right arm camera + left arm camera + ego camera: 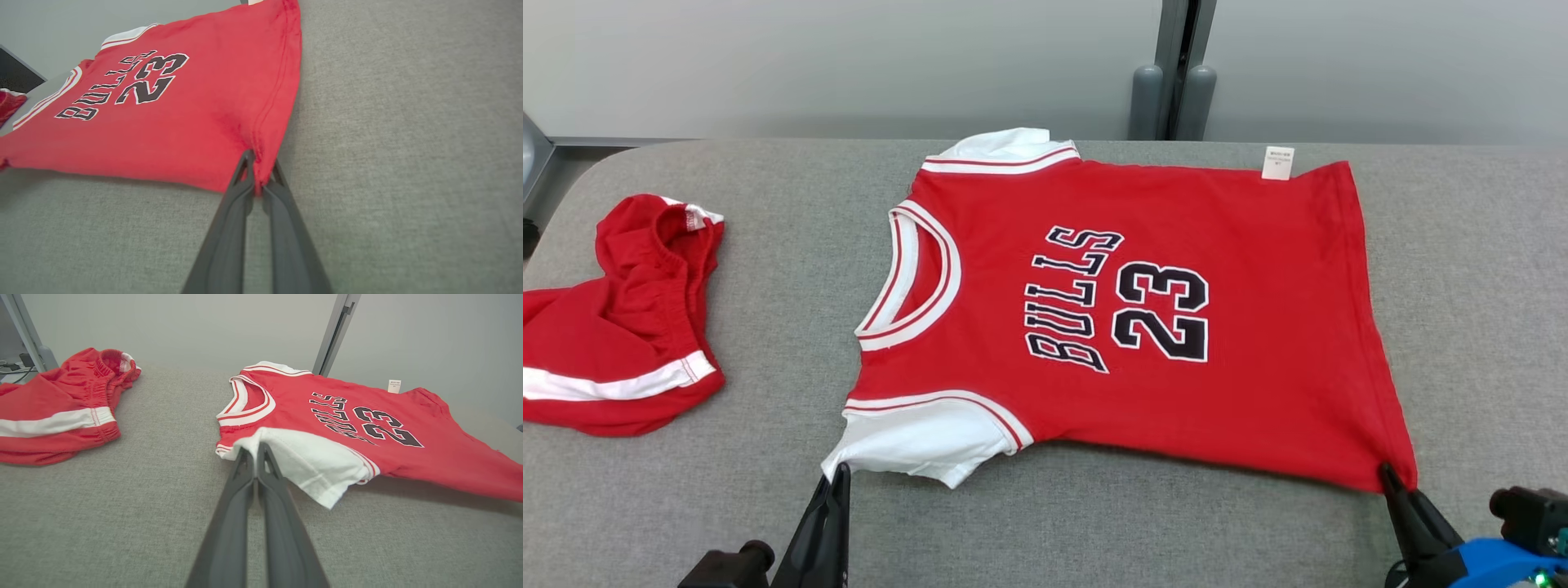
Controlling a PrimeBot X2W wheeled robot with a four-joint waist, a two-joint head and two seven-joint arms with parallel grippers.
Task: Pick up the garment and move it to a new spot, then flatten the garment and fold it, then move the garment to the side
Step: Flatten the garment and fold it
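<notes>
- The red basketball jersey with white sleeves and black "BULLS 23" lettering point(1143, 310) lies spread front-up on the grey fabric-covered table point(1094, 531). Its neckline points to the robot's left and its hem to the right.
- The left gripper point(255, 451) has its two dark fingers pressed together on the outer corner of the near white sleeve point(923, 441), apparently pinching the cloth there.
- The right gripper point(258, 165) is clamped on the near hem corner point(1376, 457). The red cloth bunches into a small pucker between the fingers.
- Gripping these two near corners makes sense. Together they control the whole near edge, so it can be pulled taut to flatten the jersey or carried over as one straight fold line.
- The near edge already runs in a stretched line between the two grips, with a thin shadow beneath it. I judge it to be slightly raised off the table.
- The far sleeve and the small white label point(1278, 162) lie flat near the table's back edge.
- The crumpled red shorts with a white stripe point(621, 343) sit well apart on the left, out of the folding area.
- I judge that flattening is nearly done and the first fold comes next.
</notes>
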